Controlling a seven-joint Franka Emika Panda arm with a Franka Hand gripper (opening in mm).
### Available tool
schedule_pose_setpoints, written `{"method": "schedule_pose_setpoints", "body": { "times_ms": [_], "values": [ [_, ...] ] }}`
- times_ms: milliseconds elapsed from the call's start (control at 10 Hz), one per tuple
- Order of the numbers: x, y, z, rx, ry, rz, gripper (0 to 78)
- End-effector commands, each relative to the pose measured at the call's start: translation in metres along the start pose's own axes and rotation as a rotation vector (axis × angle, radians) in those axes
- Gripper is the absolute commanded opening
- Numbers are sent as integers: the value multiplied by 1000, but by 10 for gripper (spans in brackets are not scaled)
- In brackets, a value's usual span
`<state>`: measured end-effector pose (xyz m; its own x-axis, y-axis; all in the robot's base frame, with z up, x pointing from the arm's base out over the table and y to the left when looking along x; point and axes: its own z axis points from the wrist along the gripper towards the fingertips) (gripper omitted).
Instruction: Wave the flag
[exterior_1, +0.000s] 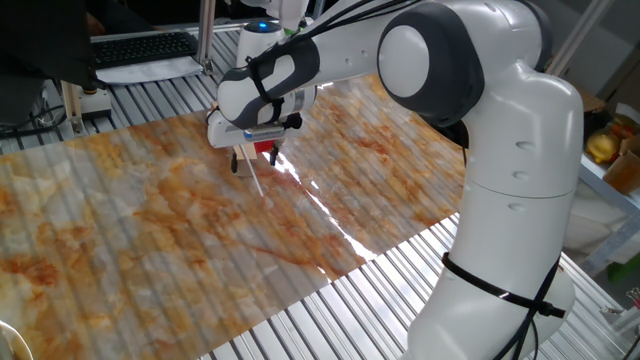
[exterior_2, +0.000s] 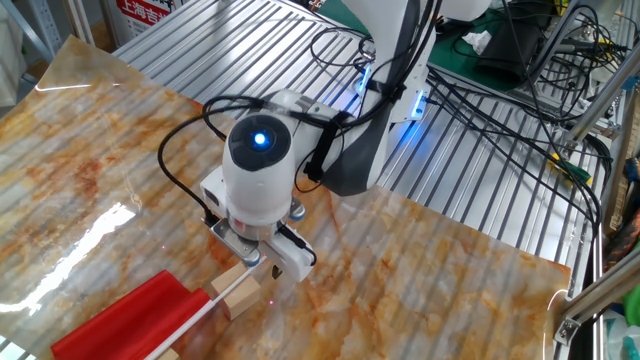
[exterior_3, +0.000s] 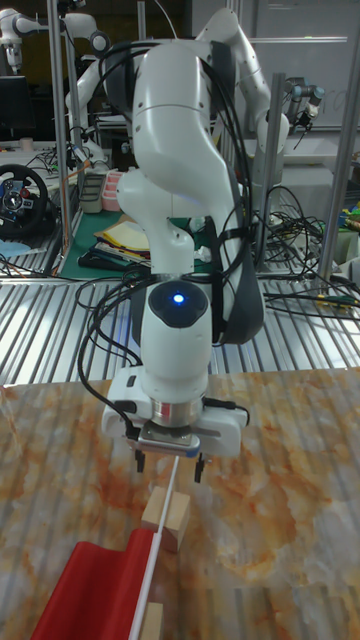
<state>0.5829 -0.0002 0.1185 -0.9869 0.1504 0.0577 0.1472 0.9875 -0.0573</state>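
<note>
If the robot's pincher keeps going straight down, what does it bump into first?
Probably the thin white stick of the bright-red cloth flag, which lies across a small tan wooden block directly beneath the open two-finger gripper. Depth is hard to judge, so the fingers might straddle it.

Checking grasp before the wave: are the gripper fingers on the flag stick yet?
Apart. Tall fixed view: the gripper is open, its fingers straddling the flag stick with a gap either side.
</note>
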Motion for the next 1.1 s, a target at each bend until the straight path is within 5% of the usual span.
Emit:
{"method": "schedule_pose_setpoints", "body": {
  "times_ms": [100, 1100],
  "values": [
    [-3, -4, -40, -24, -13, -10, 775],
    [-4, -19, -89, -22, -8, -83, 775]
  ]
}}
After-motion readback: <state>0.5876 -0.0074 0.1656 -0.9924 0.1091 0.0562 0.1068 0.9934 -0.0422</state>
